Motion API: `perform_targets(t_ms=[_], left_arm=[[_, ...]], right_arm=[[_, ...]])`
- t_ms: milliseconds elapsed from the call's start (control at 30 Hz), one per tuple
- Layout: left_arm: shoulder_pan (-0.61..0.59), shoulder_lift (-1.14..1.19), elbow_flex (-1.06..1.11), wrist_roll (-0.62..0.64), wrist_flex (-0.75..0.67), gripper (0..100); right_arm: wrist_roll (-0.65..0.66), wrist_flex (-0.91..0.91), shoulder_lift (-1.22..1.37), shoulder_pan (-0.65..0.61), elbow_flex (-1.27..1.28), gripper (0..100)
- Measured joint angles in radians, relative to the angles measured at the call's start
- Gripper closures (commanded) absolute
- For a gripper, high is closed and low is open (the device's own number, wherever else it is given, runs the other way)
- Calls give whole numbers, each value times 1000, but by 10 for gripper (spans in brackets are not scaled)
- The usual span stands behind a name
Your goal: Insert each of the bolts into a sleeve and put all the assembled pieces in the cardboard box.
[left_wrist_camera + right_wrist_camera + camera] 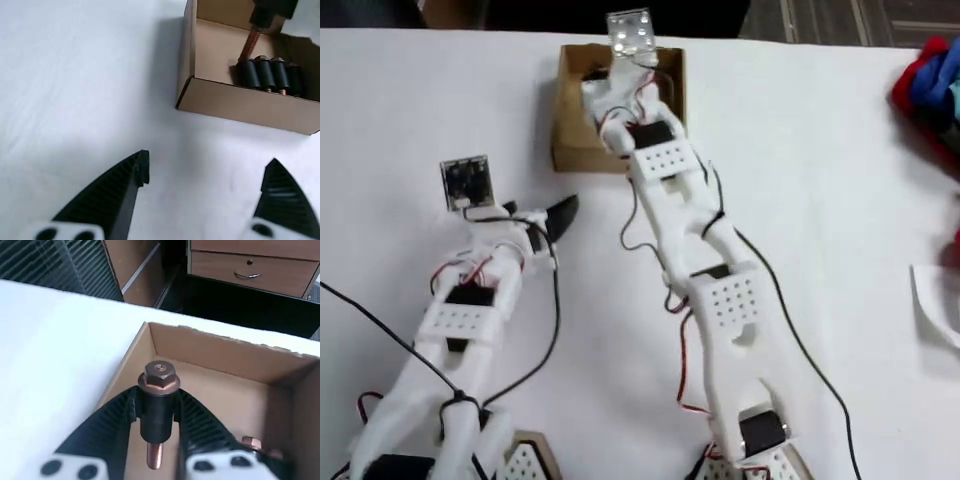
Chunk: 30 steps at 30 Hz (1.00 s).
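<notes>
Over the cardboard box (572,120), upper middle of the high view: one assembled piece (156,432). It is a copper-coloured bolt (159,375) with a flanged hex head, seated in a smooth black cylindrical sleeve (155,415), threaded end protruding beneath. It is held upright above the box's open top, the sleeve pinched between the ribbed black fingers (115,425) of the right gripper (156,394).

The high view hides this piece under the white right arm (665,165); the right wrist view shows it whole. The left wrist view adds the threaded shank hanging into the box. It also shows a row of further assembled pieces (267,75), black sleeves side by side with copper ends, lying just inside the wall nearest the left gripper (209,169). Their count is hard to make out, as the row runs into shadow.

Box: plain brown card, open top, on the white table (820,150).

Left gripper: lower left of the high view, over table short of the box, fingers spread wide apart.
</notes>
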Motion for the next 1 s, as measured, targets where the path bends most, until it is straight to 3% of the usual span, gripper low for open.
perform_targets(t_ms=[267,1000], left_arm=[[0,0,0,0,0,634],[0,0,0,0,0,634]], right_arm=[[61,124,81,-12,-80,978],[61,132,186,-11,-97,974]])
